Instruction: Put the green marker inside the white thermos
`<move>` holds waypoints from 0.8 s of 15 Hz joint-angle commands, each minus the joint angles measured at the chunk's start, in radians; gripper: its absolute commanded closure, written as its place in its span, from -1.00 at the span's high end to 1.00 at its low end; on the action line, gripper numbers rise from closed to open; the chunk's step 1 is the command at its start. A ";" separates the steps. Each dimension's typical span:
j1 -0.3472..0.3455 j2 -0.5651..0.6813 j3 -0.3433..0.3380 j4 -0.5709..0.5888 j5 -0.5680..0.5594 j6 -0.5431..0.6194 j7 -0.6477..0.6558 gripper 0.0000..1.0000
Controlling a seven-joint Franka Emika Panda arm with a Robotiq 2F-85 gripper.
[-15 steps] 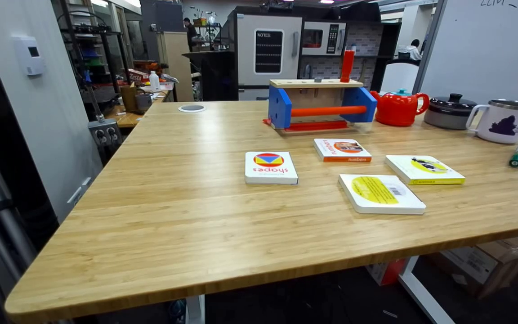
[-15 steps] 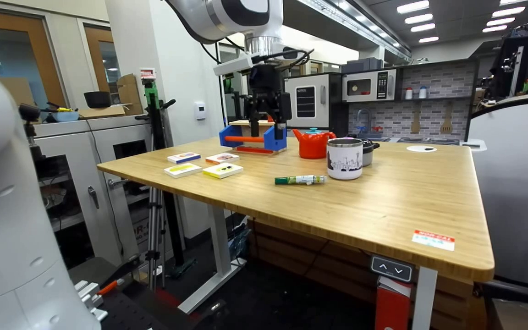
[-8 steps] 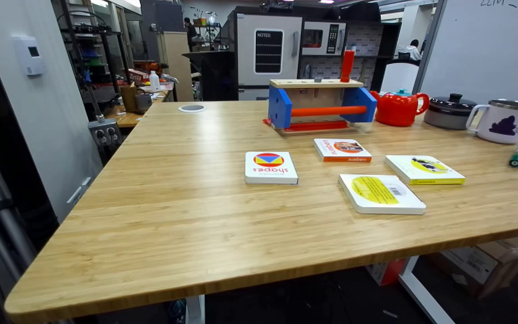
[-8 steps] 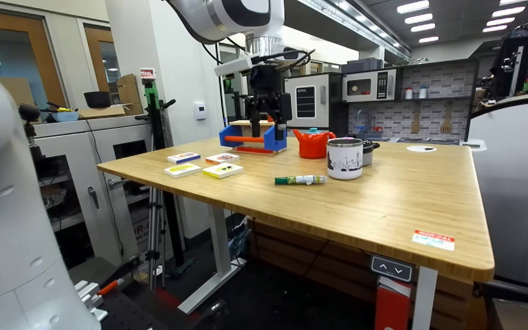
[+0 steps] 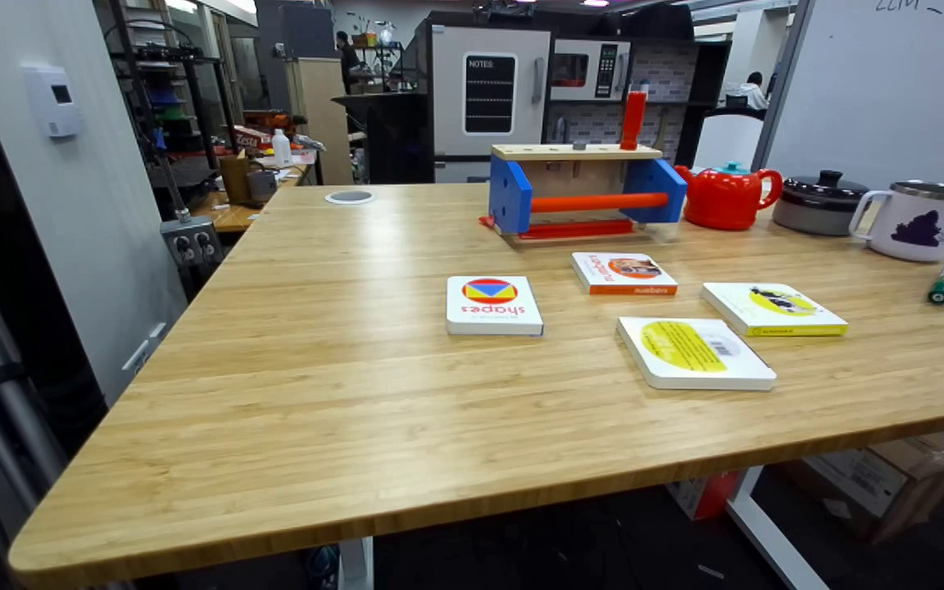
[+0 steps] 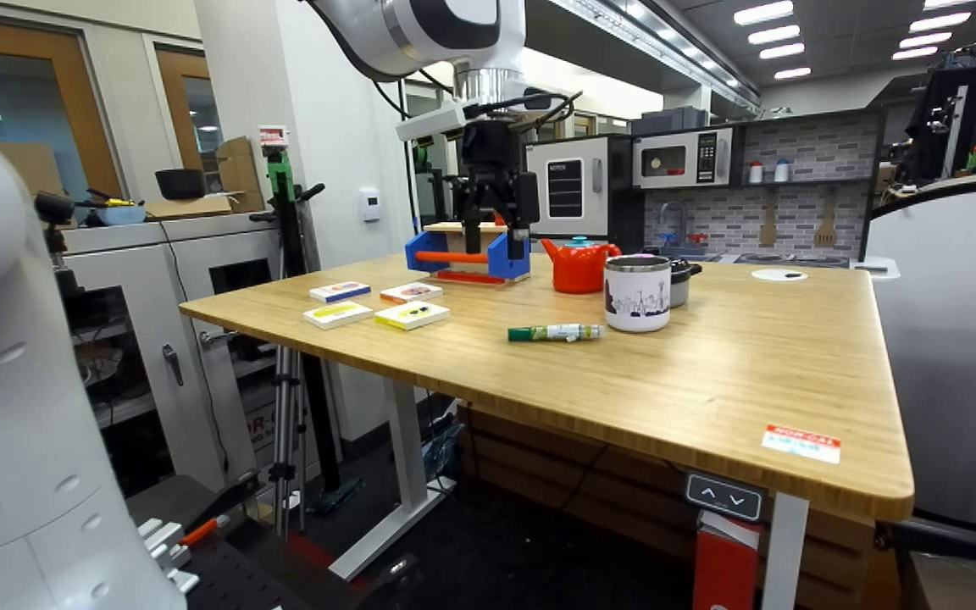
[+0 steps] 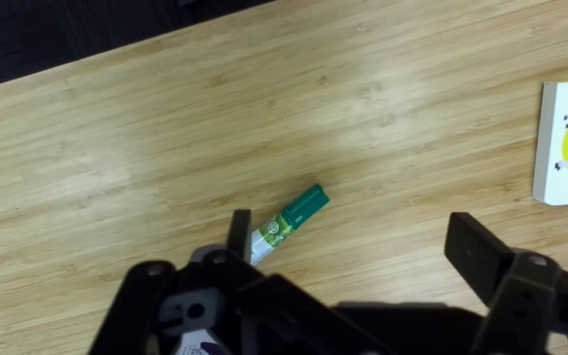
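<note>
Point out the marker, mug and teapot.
Marker [image 7: 280,228], wrist view: on its label.
Mug [image 6: 637,296], in an exterior view: on its printed side.
Teapot [image 5: 722,201], in an exterior view: on its red body.

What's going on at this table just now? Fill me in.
The robot arm is set to put the green marker inside the white thermos, but holds nothing yet. Its pincer hangs open above the table. The marker lies on its side near the thermos, which stands upright, so the pick-up is still to come.

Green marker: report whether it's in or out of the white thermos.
Out. Both exterior views show the green marker lying on the wooden table, outside the white thermos.
</note>
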 commanded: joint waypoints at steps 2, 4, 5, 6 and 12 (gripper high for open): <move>-0.016 0.018 0.018 0.007 -0.020 0.008 0.219 1.00; -0.016 0.023 0.025 0.002 -0.025 0.009 0.337 1.00; -0.016 0.030 0.027 0.005 -0.020 -0.001 0.395 1.00; -0.017 0.035 0.028 0.007 -0.017 -0.006 0.454 1.00; -0.021 0.071 0.018 0.030 -0.005 -0.034 0.765 1.00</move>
